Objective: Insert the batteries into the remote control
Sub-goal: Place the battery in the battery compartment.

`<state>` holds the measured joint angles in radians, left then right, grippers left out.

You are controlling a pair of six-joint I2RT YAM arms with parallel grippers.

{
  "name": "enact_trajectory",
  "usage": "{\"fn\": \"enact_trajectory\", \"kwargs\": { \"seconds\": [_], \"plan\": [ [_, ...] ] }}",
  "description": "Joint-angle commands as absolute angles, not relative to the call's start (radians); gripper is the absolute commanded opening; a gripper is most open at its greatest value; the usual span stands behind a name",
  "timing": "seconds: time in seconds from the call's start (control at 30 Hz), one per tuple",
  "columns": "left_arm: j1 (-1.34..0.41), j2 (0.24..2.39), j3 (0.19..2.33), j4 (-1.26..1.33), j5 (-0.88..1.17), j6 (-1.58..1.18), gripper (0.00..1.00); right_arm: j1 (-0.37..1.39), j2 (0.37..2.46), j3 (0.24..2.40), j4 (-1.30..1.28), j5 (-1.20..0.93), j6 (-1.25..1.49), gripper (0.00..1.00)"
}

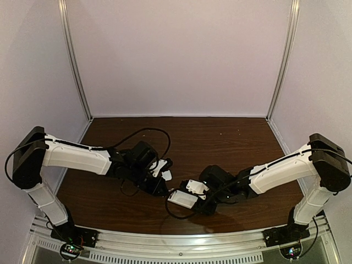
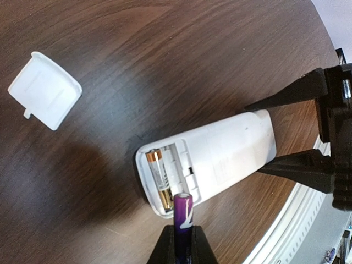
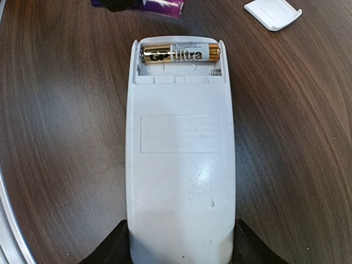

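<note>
The remote control point(image 3: 180, 165) lies back up on the dark wood table, its battery bay uncovered at the far end. One gold-brown battery point(image 3: 179, 54) sits in the outer slot, and the slot beside it is bare. My right gripper point(image 3: 180, 242) is shut on the remote's near end, a black finger pressed to each side. In the left wrist view my left gripper point(image 2: 183, 234) is shut on the purple battery point(image 2: 183, 212), whose tip hovers at the edge of the open bay of the remote point(image 2: 220, 154). From above, both grippers meet at the remote point(image 1: 182, 199).
The loose white battery cover point(image 2: 45, 91) lies on the table a short way from the remote's open end, also seen as the cover point(image 3: 273, 12) in the right wrist view. The table's metal front rail point(image 2: 297, 220) runs close in front of the remote.
</note>
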<state>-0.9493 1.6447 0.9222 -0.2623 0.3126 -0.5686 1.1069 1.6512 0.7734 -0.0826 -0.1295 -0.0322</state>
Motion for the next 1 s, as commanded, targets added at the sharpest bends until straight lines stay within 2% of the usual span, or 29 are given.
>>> {"fn": "enact_trajectory", "kwargs": {
  "seconds": [0.0,0.33,0.97],
  "plan": [
    [-0.964,1.690,0.971,-0.277,0.340,-0.608,0.00,1.117,1.629,0.762,-0.041,-0.101,-0.004,0.51],
    [-0.970,1.766,1.031,-0.314,0.332,-0.646,0.00,1.125,1.617,0.758,-0.026,-0.088,0.000,0.45],
    [-0.970,1.873,1.128,-0.446,0.290,-0.673,0.00,1.133,1.630,0.773,-0.057,-0.063,0.067,0.28]
  ]
}}
